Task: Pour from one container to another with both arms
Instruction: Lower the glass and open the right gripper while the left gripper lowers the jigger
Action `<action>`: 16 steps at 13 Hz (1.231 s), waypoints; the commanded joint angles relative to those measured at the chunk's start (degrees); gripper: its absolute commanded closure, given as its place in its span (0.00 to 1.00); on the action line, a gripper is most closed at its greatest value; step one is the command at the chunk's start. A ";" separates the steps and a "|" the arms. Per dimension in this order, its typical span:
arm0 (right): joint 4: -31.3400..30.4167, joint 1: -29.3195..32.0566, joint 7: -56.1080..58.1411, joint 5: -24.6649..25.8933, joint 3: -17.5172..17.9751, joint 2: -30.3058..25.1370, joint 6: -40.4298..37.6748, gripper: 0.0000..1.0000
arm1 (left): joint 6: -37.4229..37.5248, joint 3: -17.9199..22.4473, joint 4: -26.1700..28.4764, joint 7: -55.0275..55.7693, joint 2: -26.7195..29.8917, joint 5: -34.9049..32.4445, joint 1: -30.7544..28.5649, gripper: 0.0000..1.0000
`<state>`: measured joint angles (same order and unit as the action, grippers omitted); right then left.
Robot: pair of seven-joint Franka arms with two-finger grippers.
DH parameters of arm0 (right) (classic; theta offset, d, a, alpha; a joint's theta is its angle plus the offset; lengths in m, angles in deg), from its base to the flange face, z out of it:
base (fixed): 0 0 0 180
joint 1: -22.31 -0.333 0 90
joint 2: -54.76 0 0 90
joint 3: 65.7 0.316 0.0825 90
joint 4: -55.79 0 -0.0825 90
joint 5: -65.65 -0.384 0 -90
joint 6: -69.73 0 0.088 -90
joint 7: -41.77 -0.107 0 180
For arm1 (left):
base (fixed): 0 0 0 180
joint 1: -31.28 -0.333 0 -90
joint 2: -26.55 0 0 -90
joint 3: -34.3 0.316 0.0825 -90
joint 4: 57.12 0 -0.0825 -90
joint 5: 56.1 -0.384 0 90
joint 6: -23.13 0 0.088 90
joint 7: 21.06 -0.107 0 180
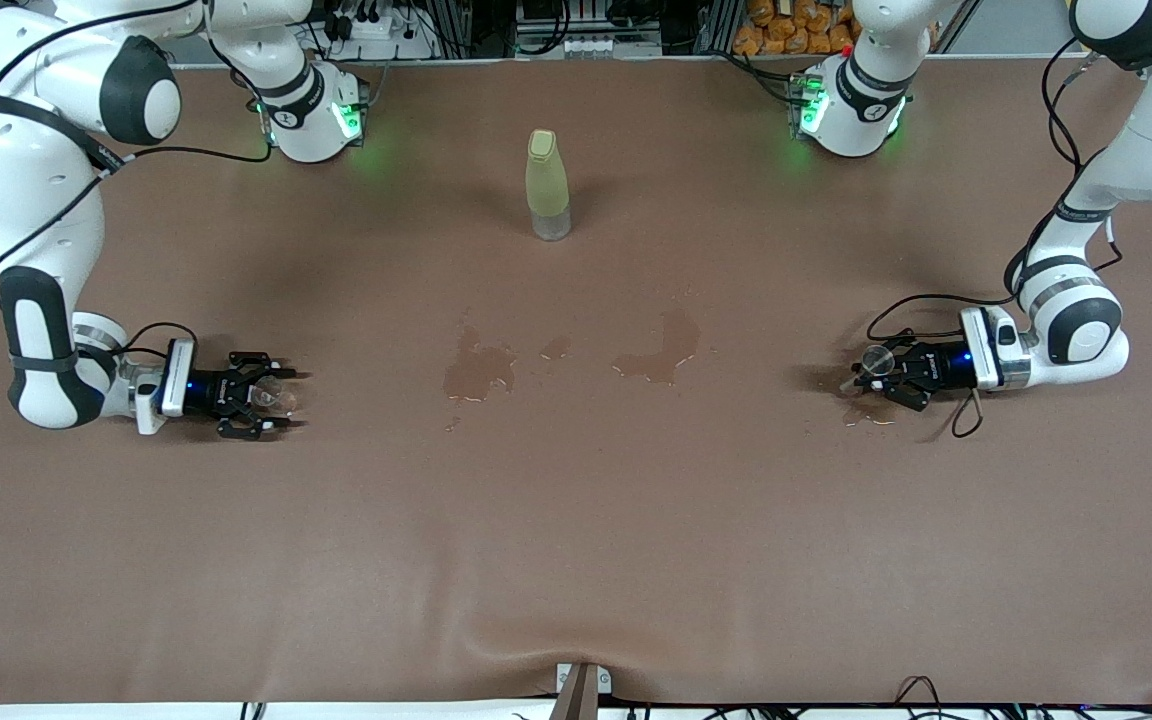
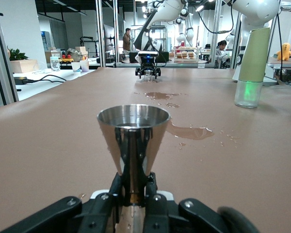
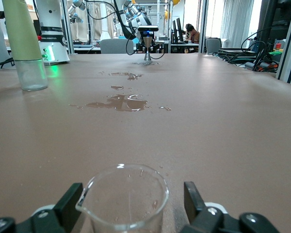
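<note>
A steel cone-shaped measuring cup (image 2: 133, 128) stands upright in my left gripper (image 2: 134, 187), which is shut on its narrow waist. This pair sits low over the table toward the left arm's end (image 1: 874, 370). A clear glass beaker (image 3: 122, 206) stands on the table toward the right arm's end. My right gripper (image 3: 132, 200) is open around it, with each finger (image 3: 194, 198) a little apart from the glass. In the front view the beaker (image 1: 272, 394) shows between those black fingers.
A tall pale-green bottle (image 1: 548, 185) with a clear base stands mid-table, nearer the robots' bases. Wet patches (image 1: 477, 371) (image 1: 660, 352) lie on the brown cloth between the two grippers. A small wet spot (image 1: 866, 412) lies by the left gripper.
</note>
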<state>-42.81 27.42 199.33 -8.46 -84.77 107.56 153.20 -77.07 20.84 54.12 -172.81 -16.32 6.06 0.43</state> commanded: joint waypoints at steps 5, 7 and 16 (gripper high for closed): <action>3.75 1.31 -5.29 8.60 -5.09 -2.70 -0.24 0.00 | 0.71 -0.25 -0.32 0.58 -0.46 -0.81 0.01 0.72; 5.43 0.87 -12.32 12.04 -7.11 -4.89 -0.33 0.00 | 0.71 -0.25 -0.32 0.58 -0.46 -0.81 0.01 0.69; 7.11 -2.55 -57.48 38.14 -8.88 -28.34 0.99 0.00 | 0.71 -0.08 -0.32 3.29 0.15 -1.07 0.36 0.00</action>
<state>-33.66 26.61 150.53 25.25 -93.75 84.88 153.31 -76.99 20.77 53.90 -171.49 -16.76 6.06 0.62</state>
